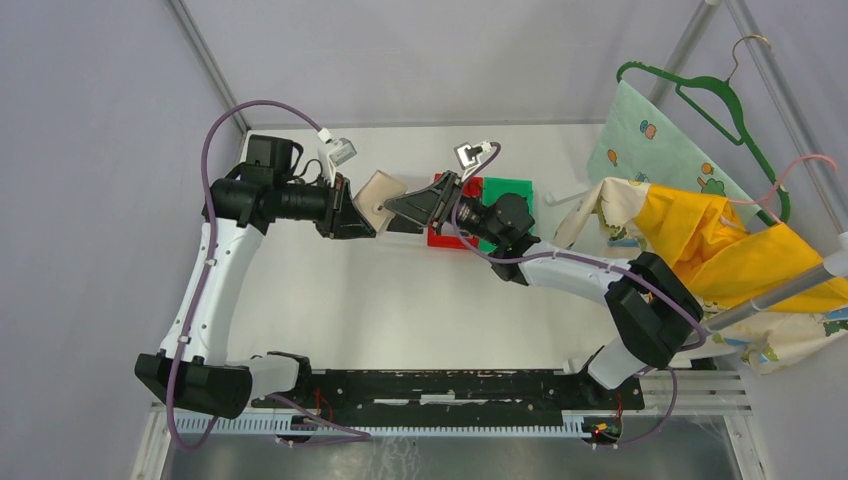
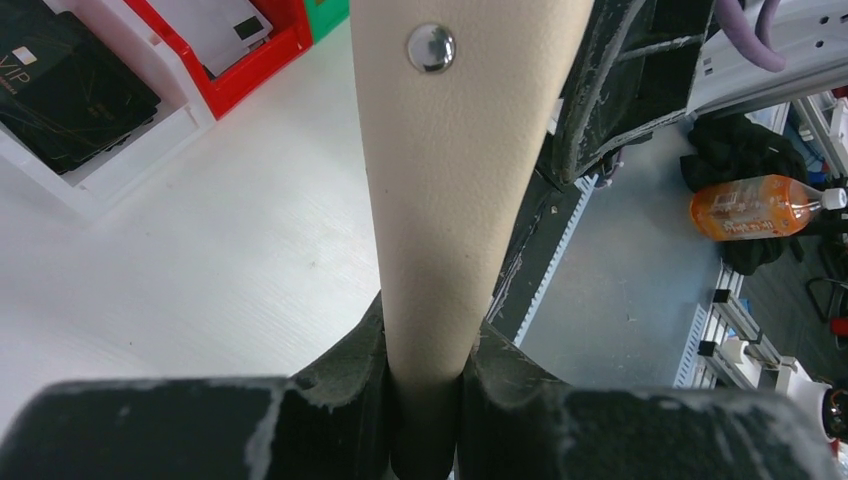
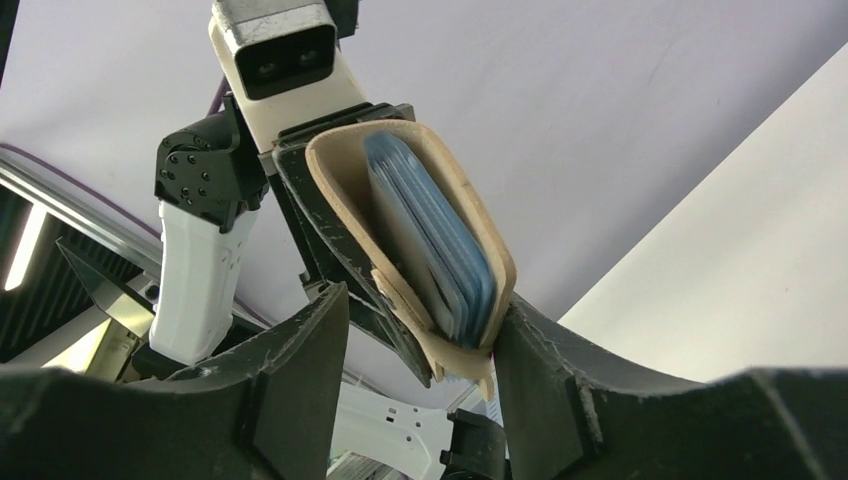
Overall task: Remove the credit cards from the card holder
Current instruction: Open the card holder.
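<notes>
My left gripper (image 1: 358, 215) is shut on one end of the tan card holder (image 1: 378, 192) and holds it above the table. In the left wrist view the holder (image 2: 450, 180) runs up from between my fingers, its metal snap (image 2: 430, 47) showing. In the right wrist view the holder (image 3: 470, 200) gapes open, with a stack of several blue-grey credit cards (image 3: 440, 240) inside. My right gripper (image 3: 420, 310) is open around the holder's free end. Its right finger touches the outer flap; its left finger stands apart. It also shows in the top view (image 1: 405, 210).
A white bin (image 2: 130, 160) holds a black card (image 2: 60, 80). A red bin (image 2: 260, 70) holds a pale card (image 2: 215, 25), and a green bin (image 1: 510, 190) stands beside it. A green hanger (image 1: 720, 100) and yellow clothing (image 1: 700, 230) hang at the right.
</notes>
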`<state>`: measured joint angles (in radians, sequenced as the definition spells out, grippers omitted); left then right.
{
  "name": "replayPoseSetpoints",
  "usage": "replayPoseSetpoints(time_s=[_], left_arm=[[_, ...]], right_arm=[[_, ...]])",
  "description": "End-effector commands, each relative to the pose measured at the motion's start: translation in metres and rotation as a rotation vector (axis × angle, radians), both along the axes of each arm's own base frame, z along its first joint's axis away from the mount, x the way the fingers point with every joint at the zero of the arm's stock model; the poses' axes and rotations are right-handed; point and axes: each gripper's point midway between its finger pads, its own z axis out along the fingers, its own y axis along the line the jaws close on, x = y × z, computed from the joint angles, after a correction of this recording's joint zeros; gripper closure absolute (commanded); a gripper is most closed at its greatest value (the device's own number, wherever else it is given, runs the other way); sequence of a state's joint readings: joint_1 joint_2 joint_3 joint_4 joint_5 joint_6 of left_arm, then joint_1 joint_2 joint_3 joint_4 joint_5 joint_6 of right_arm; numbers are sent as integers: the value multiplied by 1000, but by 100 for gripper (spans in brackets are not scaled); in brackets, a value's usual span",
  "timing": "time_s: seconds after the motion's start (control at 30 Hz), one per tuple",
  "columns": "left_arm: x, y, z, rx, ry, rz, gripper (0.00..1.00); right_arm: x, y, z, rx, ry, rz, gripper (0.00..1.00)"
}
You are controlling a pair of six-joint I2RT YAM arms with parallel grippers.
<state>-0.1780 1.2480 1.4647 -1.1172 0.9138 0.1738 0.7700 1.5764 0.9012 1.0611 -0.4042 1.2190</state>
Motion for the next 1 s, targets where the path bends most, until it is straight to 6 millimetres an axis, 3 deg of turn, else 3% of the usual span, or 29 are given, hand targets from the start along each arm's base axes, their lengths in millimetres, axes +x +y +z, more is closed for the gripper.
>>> replayPoseSetpoints(time_s=[0.0,0.1,0.23,0.33,0.43,0.5,0.6,0.67,0.77,0.87,0.97], left_arm=[[9,2,0,19,-104,-18,97],[11,3,1,19,-109,-2,96],[16,3,4,18,-121,20,91],[18,5,2,32,-124,31,86],[14,3,7,14,-128,23,59],[7,-2,19,-34,-114,5,28],[-7,-13,44,-143,-90,-44,17],[-11,-19,58,-208,-68,-56,16],[-10,-25,71,-270,-36,-57,23],[-10,-27,73,-291,-11,-67,38],[-8,-26,67,-283,-4,-59,60]], right_arm=[[-14,-1,54,120,-103,50,44],[-16,2,56,120,-104,58,47],[-15,1,56,122,-97,47,68],[-16,-2,58,131,-111,41,72],[-19,-9,60,152,-150,29,73],[-23,-20,65,202,-196,6,75],[-27,-37,70,263,-261,-57,79],[-28,-40,71,271,-283,-76,82],[-31,-40,75,289,-302,-73,86],[-31,-41,77,299,-301,-84,87],[-31,-42,80,313,-303,-95,82]])
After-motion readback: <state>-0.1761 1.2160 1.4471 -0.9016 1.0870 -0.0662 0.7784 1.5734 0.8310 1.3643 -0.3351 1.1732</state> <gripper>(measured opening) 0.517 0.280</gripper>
